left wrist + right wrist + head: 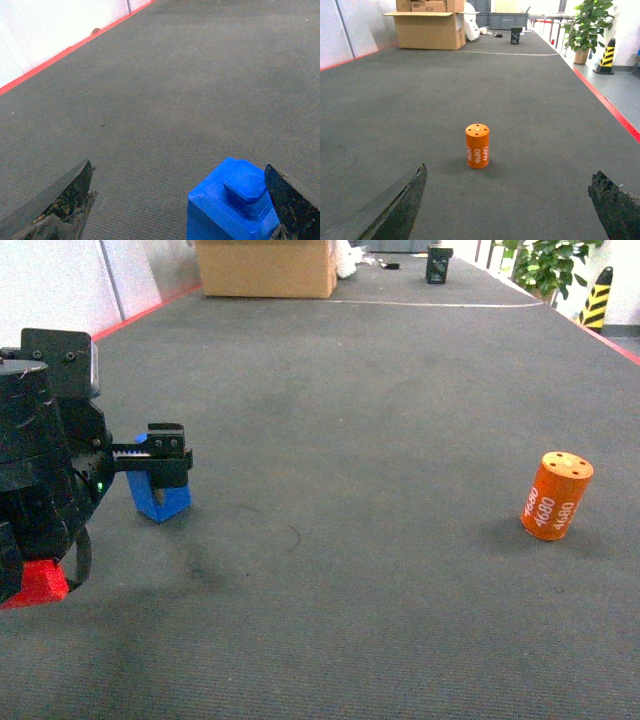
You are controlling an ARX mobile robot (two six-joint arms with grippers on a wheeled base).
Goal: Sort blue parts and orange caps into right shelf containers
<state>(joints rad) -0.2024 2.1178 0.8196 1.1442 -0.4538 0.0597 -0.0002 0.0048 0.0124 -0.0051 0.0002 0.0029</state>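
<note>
Jaws spread wide, the left gripper [177, 200] straddles the blue part [232, 205] hugging its right finger, so pickup is underway and closing comes next.

Dark grey carpet floor [350, 440]. On it: orange cap [556, 496] upright at right, blue part [160, 495] at left, cardboard box [266, 267] far back.

An orange cap [556, 496] stands upright on the dark grey carpeted floor [350, 420], well right of centre, white "4680" on its side and pale dots on its flat top. A blue part [160, 495], blocky with a raised square boss on top, sits near the floor's left edge.
</note>
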